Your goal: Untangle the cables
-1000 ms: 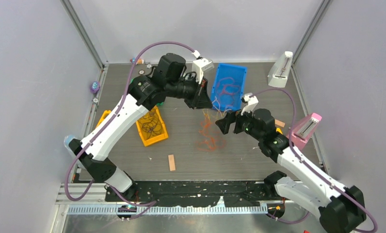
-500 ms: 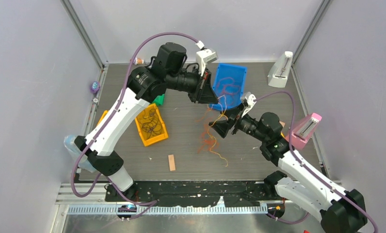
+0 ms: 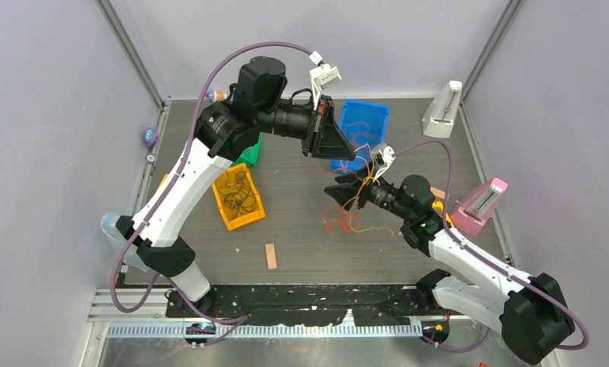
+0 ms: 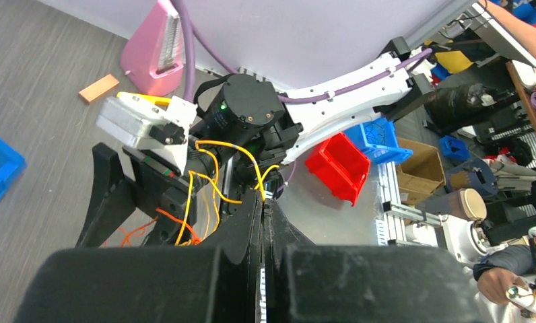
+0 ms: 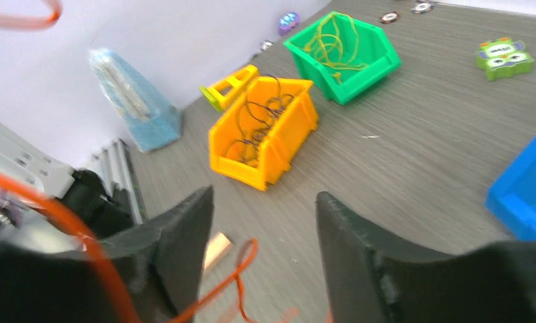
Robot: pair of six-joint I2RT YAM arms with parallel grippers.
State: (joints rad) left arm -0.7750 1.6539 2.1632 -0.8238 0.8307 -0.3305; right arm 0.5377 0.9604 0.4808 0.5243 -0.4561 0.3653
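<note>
The left gripper [image 4: 262, 202] is held above the middle of the table [image 3: 286, 237], its fingers pressed together on a yellow cable [image 4: 255, 171]. From that pinch the cable is looped over the right gripper [image 5: 264, 202], which is just near and right of it. The right fingers are spread apart with nothing clamped, though an orange strand [image 5: 228, 279] is draped across one of them. The other cables [image 3: 340, 222] lie in a loose orange heap on the table below the right gripper, on the near side of the blue bin [image 3: 366, 115].

The step in hand is judged to be the drawing of the yellow cable out of the heap. The pinch should be kept firm, since so thin a wire is easily let slip. The pull is best made slowly, up and to the far left, away from the heap. The loops caught on the right gripper should be shed first. Alternatively, the heap could be pinned low by that gripper, so that it is not lifted whole. If the heap is seen to rise, the pull should be eased.
</note>
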